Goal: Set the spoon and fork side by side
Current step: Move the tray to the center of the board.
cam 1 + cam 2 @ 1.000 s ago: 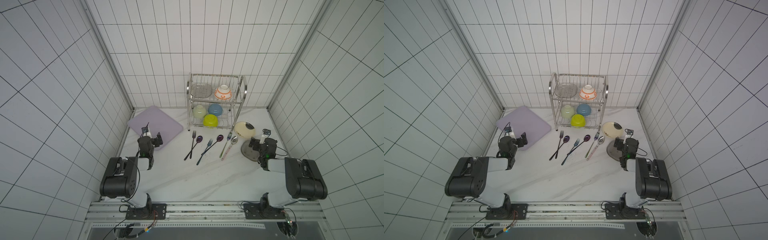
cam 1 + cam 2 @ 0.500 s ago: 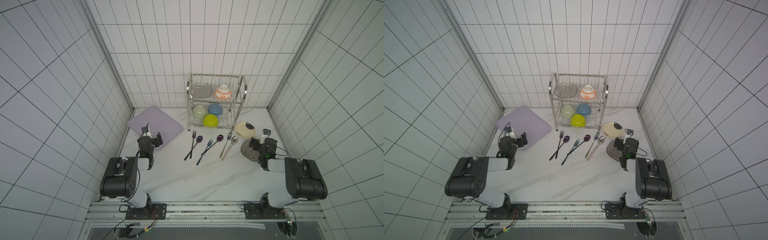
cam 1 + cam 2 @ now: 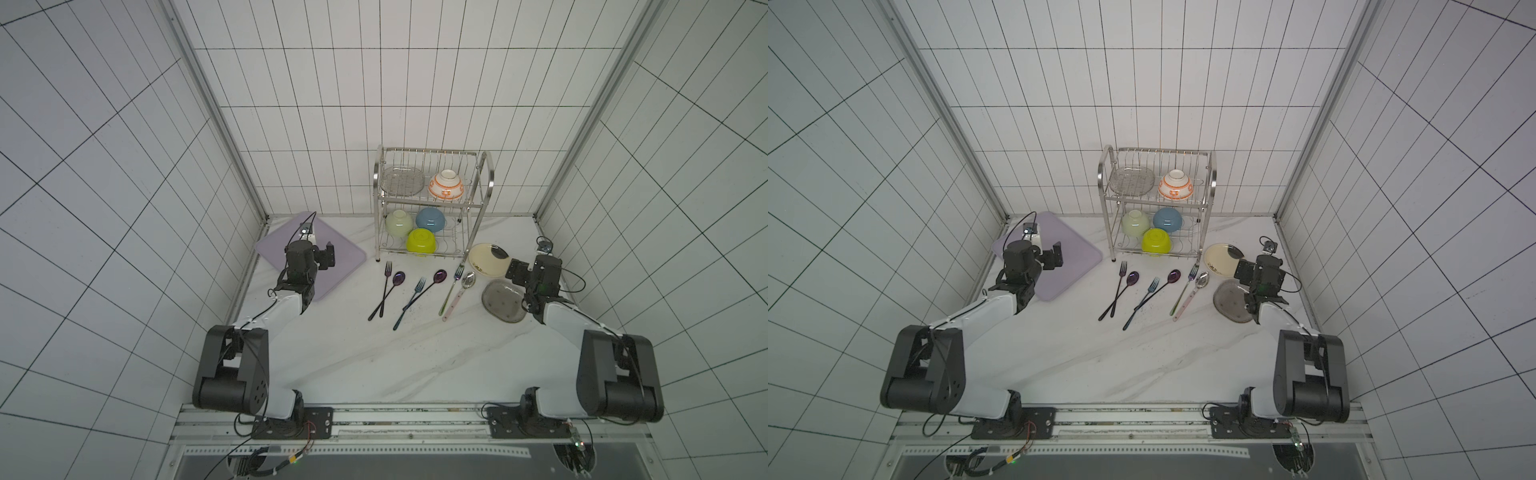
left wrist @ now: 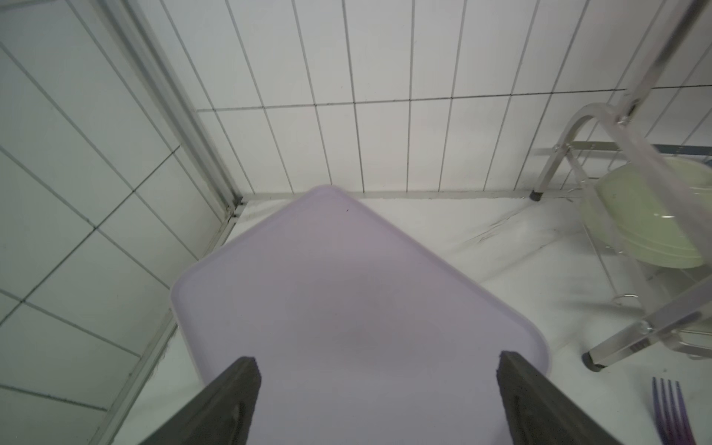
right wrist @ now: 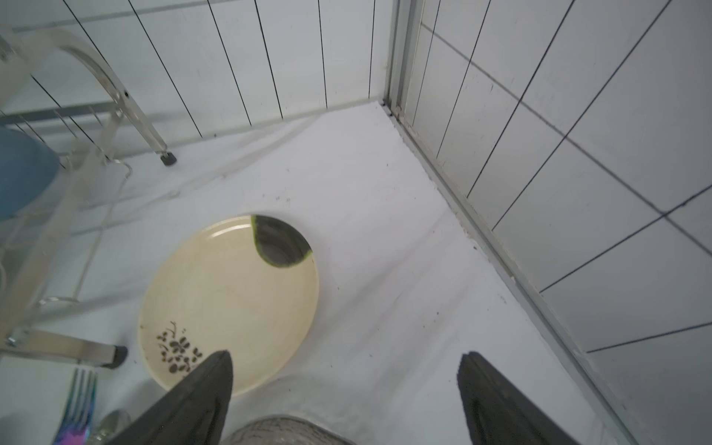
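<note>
Marble tabletop: three forks and three spoons lie paired mid-table, near the rack. Left gripper is spread wide, empty, over the purple mat. Right gripper is spread wide, empty, by the cream plate.

**Both top views:** set high above the near edge of the table, looking steeply down toward the back wall, far enough off to hold the whole table and the dish rack; the pair overlap almost wholly, shifted sideways. **Left wrist view:** low and close, looking past the left gripper over the lilac mat into the back-left corner. **Right wrist view:** low and close, past the right gripper over the cream plate into the back-right corner. The wrist views share only the rack
</note>
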You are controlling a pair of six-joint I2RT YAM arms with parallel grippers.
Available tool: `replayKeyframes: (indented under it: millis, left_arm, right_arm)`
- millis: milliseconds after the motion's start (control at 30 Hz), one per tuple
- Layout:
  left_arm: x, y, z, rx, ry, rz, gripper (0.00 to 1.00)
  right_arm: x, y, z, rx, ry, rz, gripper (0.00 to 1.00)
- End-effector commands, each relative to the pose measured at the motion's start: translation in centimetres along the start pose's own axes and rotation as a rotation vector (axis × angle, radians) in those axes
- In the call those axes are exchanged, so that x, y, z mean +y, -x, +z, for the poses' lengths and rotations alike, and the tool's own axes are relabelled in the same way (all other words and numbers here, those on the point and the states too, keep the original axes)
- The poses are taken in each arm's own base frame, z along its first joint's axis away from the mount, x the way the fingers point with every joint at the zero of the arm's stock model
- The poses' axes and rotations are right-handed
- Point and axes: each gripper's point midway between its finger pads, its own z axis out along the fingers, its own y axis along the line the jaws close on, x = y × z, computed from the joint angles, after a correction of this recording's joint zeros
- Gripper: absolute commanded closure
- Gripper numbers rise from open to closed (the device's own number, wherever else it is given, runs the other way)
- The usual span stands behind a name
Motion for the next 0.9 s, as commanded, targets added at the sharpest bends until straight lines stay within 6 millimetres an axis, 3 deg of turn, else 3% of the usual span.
replayKeyframes:
  millis: [0,167,300,433,700,867]
  left_arm:
    - [-2.5,-6.5,-1.0,0.285,-0.061,0.275,0.07]
    - [-5.4,-10.7,-1.5,0.503,-0.224,0.332,0.24]
    - [-5.8,-11.6,-0.7,0.580,-0.244,0.262,0.36]
    - [-6.6,-13.7,0.8,0.732,-0.272,0.253,0.54]
    - [-7.9,-15.5,1.7,0.826,-0.342,0.207,0.54]
    - [-7.5,-16.9,2.7,0.881,-0.317,0.183,0.55]
  right_arm:
    - [0.7,-2.2,-2.4,0.162,-0.008,0.097,0.10]
    - [2.2,-3.7,-5.6,0.245,0.048,0.213,0.19]
    - [3.8,-5.1,-7.8,0.321,0.110,0.226,0.24]
    - [5.1,-6.4,-9.5,0.378,0.170,0.245,0.32]
    - [4.5,-7.2,-11.2,0.377,0.167,0.233,0.35]
    - [4.2,-7.3,-11.4,0.384,0.154,0.213,0.37]
